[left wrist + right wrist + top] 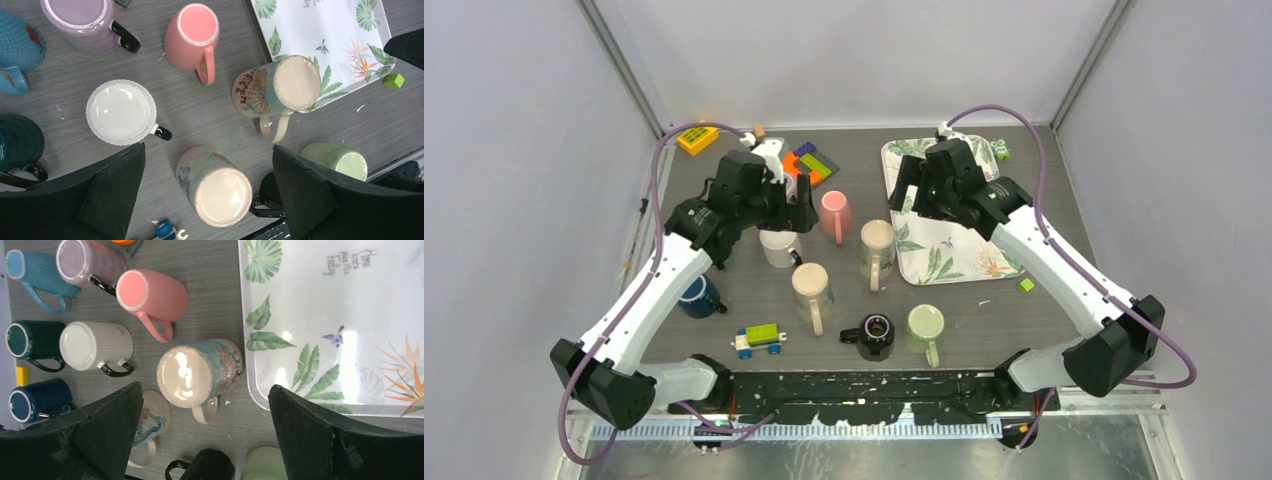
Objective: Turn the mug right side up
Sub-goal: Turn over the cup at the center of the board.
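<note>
Nearest me, a green mug [925,323] and a black mug [875,335] stand inverted. Further in, the floral mug [877,243], which I take as my target, stands base up, axis vertical, handle toward me, just beside the tray [964,250]. The right gripper [906,195] hovers about as near as the left gripper [799,205]; both have jaws apart, empty. A pink mug [835,213] stands just right of the left gripper.

The left arm [639,300] and right arm [1054,262] have white links and bulky black joints. A purple cable [661,180] runs along each; the fingers [112,195] are matte black.
</note>
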Tool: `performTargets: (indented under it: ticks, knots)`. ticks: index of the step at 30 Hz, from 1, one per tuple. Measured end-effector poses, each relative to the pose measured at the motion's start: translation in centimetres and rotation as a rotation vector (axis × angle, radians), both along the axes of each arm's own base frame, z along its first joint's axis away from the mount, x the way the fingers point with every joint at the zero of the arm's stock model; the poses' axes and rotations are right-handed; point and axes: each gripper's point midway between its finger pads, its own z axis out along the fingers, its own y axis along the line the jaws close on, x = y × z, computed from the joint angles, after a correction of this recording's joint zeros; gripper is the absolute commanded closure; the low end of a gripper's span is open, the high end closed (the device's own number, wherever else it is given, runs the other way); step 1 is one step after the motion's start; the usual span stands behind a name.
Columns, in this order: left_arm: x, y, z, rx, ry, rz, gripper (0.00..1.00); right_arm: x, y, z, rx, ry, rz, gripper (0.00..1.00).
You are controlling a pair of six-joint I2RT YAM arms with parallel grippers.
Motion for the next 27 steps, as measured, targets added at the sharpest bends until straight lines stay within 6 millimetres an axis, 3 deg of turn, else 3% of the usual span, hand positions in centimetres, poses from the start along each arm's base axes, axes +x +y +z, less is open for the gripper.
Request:
performTargets:
  ticks: [8,13,19,27]
  knots:
    - [-0.9,0.3,-1.2,0.0,0.026,0.0,0.0,-0.7,-1.0,-1.9,-0.037,0.032,-0.024,0.0]
    - [-1.5,-1.1,-1.8,-0.02,0.049,0.008,0.0,-2.0,-2.2,-1.8,-0.034,0.021,-0.045,0.0]
    - [-2.8,-6.0,-3.3,-0.029,0.075,-0.014,0.0,-4.1,-4.1,0.7,0.007,-0.062,-0.08,0.0]
    - [-3.0,-10.1,-7.4,0.044,0.112,0.037,0.04,-6.5,-6.4,5.1,0.083,-0.205,-0.114,0.0]
